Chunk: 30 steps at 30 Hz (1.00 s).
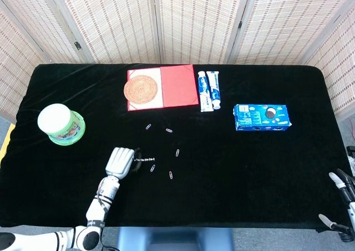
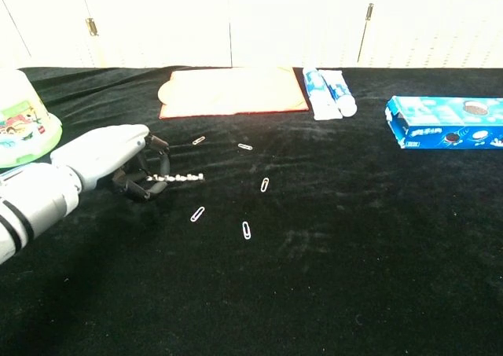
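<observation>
In the head view, the left hand (image 1: pixel 120 162) is seen palm down on the black table (image 1: pixel 249 168), its fingers curled around one end of a small beaded chain (image 1: pixel 145 159). The rest of the chain sticks out straight above the cloth, pointing away from the hand toward a paper clip (image 1: pixel 152 168) just beside it. More paper clips are scattered nearby. Well beyond the hand lie a red mat (image 1: pixel 177 86) and a woven coaster (image 1: pixel 142 90); a green tub (image 1: pixel 61 124) stands off to its outer side. Only fingertips of the right hand (image 1: pixel 343 198) show at the table's near corner; whether it is released or clenched cannot be told.

In the chest view, the left hand (image 2: pixel 106 161) is grasping the chain (image 2: pixel 179 178) low at the fingertips, holding it up off the cloth.
</observation>
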Motion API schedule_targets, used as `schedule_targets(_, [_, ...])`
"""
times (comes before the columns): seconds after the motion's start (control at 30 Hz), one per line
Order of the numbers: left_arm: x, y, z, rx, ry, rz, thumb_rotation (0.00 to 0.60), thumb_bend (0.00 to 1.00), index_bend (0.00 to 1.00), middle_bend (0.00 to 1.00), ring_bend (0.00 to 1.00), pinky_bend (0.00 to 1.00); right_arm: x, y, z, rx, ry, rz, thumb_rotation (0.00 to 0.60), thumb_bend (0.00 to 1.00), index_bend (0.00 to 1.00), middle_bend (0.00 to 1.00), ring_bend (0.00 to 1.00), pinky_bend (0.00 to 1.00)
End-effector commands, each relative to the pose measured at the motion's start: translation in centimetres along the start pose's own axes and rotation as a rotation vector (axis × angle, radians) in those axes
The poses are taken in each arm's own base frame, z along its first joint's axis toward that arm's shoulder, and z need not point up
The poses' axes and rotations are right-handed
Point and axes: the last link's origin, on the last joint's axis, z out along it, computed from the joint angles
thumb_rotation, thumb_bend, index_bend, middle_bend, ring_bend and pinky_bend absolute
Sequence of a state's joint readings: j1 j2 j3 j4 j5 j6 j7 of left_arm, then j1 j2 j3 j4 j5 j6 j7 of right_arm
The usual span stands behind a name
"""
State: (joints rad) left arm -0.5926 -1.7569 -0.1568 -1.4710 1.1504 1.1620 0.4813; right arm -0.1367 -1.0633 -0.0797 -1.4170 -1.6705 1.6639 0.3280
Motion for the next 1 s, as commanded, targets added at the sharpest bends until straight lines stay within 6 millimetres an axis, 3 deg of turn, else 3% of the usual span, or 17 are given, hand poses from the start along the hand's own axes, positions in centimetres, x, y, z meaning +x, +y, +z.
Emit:
schedule_targets(0.03, [-0.4, 0.9, -1.5, -0.028, -0.002, 0.030, 0.600, 0.55, 0.94, 1.00, 1.00, 1.00, -0.1, -0.1, -0.1, 0.009, -0.007, -0.001, 0.600, 0.10, 0.00, 0.00, 0.00, 0.00])
schedule_targets(0.23, [-1.4, 1.8, -2.5, -0.050, 0.003, 0.074, 0.600, 0.55, 0.94, 1.00, 1.00, 1.00, 0.1, -0.2, -0.6, 0.023, 0.003, 0.003, 0.600, 0.10, 0.00, 0.00, 0.00, 0.00])
schedule_targets(0.43, [-2.7, 2.6, -1.9, -0.066, 0.005, 0.089, 0.600, 0.55, 0.94, 1.00, 1.00, 1.00, 0.4, -0.1, -1.3, 0.030, 0.024, 0.007, 0.600, 0.10, 0.00, 0.00, 0.00, 0.00])
schedule_targets(1.0, [-3.5, 1.1, -0.4, -0.045, 0.032, 0.170, 0.600, 0.55, 0.94, 1.00, 1.00, 1.00, 0.4, 0.2, -1.0, 0.020, 0.029, 0.010, 0.600, 0.10, 0.00, 0.00, 0.00, 0.00])
